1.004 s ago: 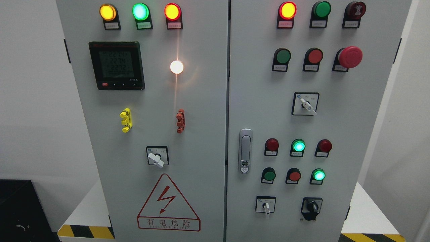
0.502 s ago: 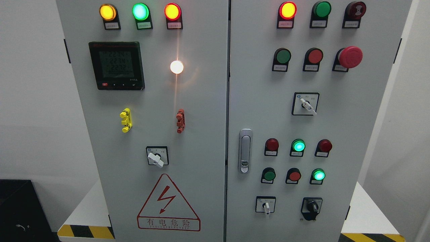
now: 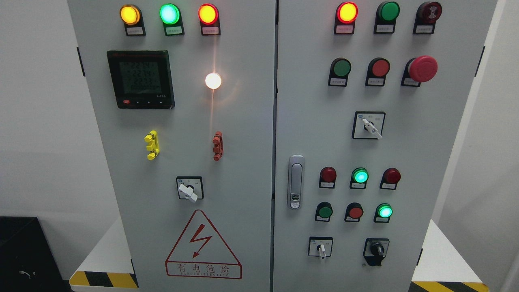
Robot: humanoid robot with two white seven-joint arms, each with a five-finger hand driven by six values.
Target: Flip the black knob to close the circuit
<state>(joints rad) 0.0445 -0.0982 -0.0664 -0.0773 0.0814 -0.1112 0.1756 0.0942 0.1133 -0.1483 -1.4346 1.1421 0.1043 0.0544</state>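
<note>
The black knob [image 3: 377, 249] sits at the lower right of the grey control cabinet's right door [image 3: 425, 182], its pointer tilted slightly from upright. A white selector switch [image 3: 321, 248] is to its left. Above them are rows of red and green lamps, with a green lamp [image 3: 384, 211] lit just above the knob. Neither of my hands is in view.
The left door carries a meter [image 3: 140, 79], a lit white lamp [image 3: 213, 80], yellow [image 3: 152, 144] and red [image 3: 217, 145] clips, a white selector [image 3: 188, 191] and a hazard sign. A red emergency button [image 3: 422, 68] and a door latch [image 3: 296, 181] are on the right door.
</note>
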